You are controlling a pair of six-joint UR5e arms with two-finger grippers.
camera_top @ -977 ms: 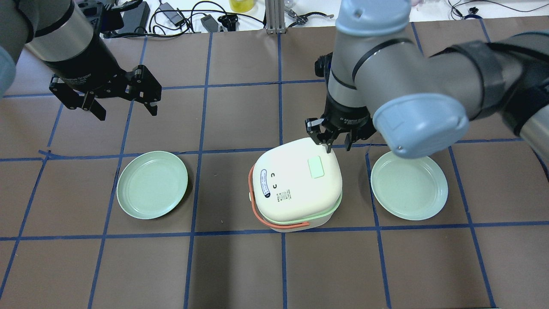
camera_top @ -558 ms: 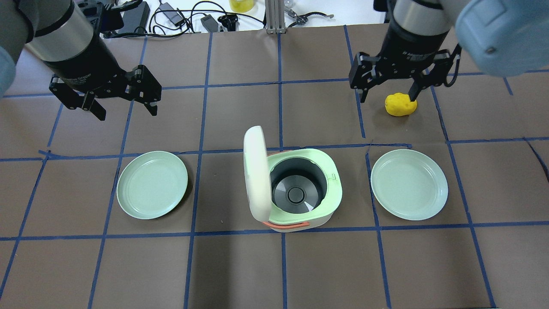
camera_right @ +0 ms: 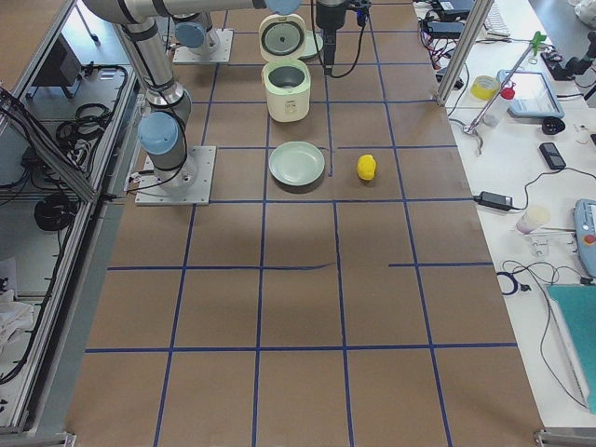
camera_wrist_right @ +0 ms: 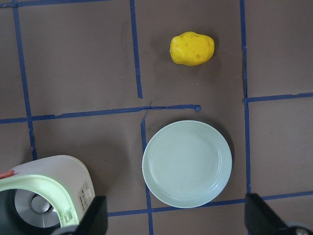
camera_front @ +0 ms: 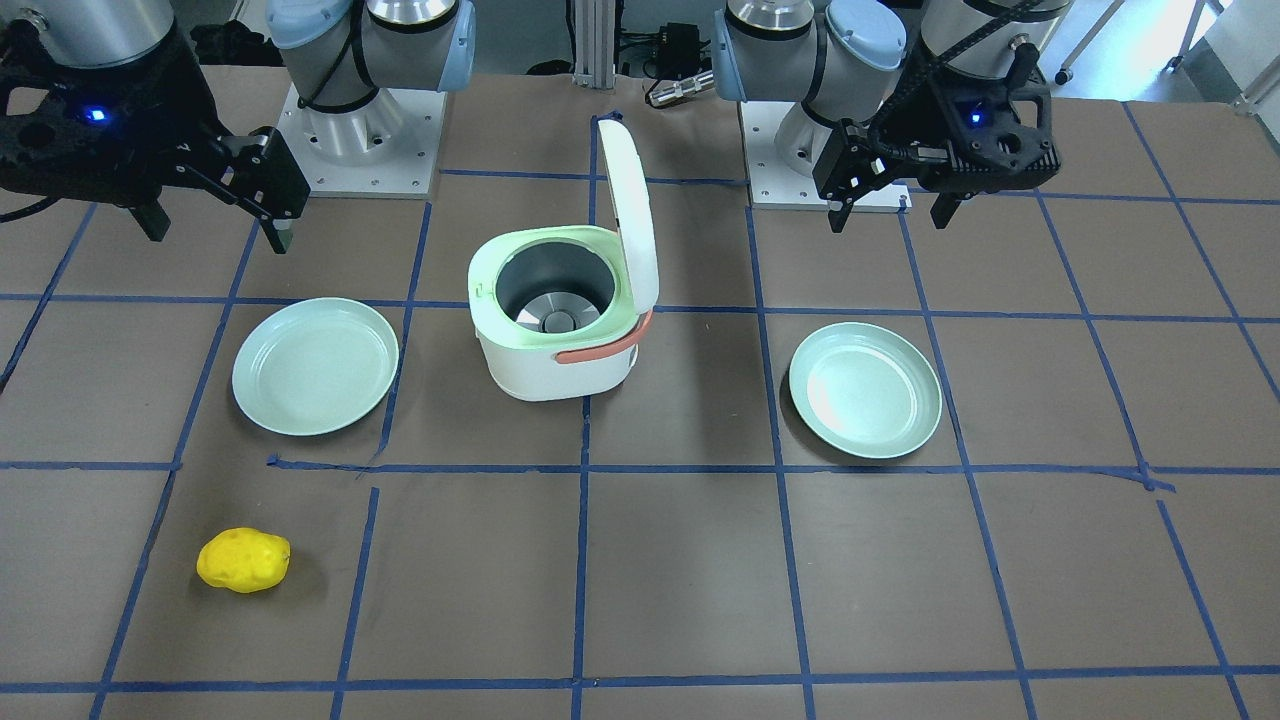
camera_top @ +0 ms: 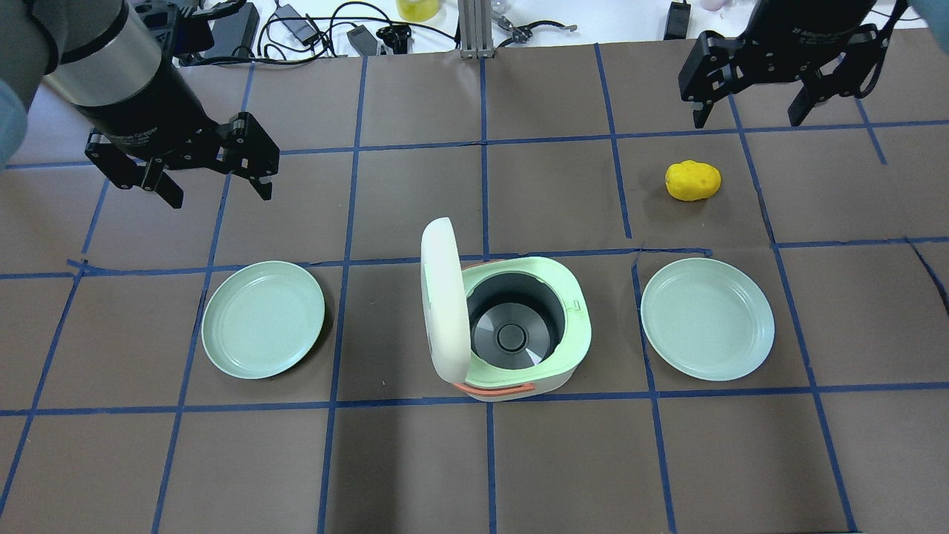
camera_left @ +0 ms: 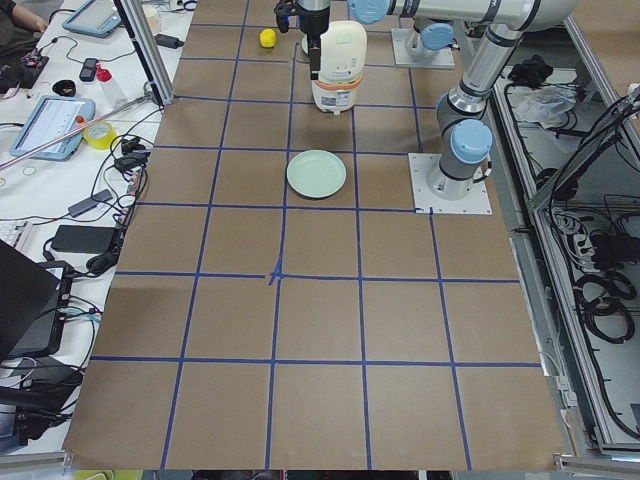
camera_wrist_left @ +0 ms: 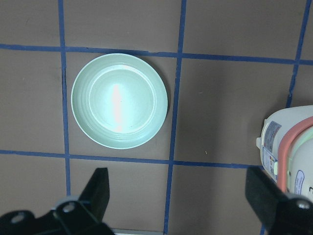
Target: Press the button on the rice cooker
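The white rice cooker (camera_top: pixel 519 371) with a green rim and an orange handle stands mid-table. Its lid (camera_top: pixel 443 297) stands open on the left side, and the dark inner pot (camera_top: pixel 510 335) shows. It also shows in the front view (camera_front: pixel 555 360) and partly in the left wrist view (camera_wrist_left: pixel 293 152) and the right wrist view (camera_wrist_right: pixel 44 191). My right gripper (camera_top: pixel 747 119) is open and empty, high over the far right, well away from the cooker. My left gripper (camera_top: pixel 220 194) is open and empty, over the far left beyond a plate.
A green plate (camera_top: pixel 263 319) lies left of the cooker and another (camera_top: pixel 708 319) lies right of it. A yellow potato-like object (camera_top: pixel 692 180) lies beyond the right plate, near my right gripper. Cables and gear lie along the table's far edge (camera_top: pixel 311 33).
The cooker's lid was shut with my right gripper at its far edge; it has sprung open. My right gripper has pulled back to the far right. The left arm has not moved.
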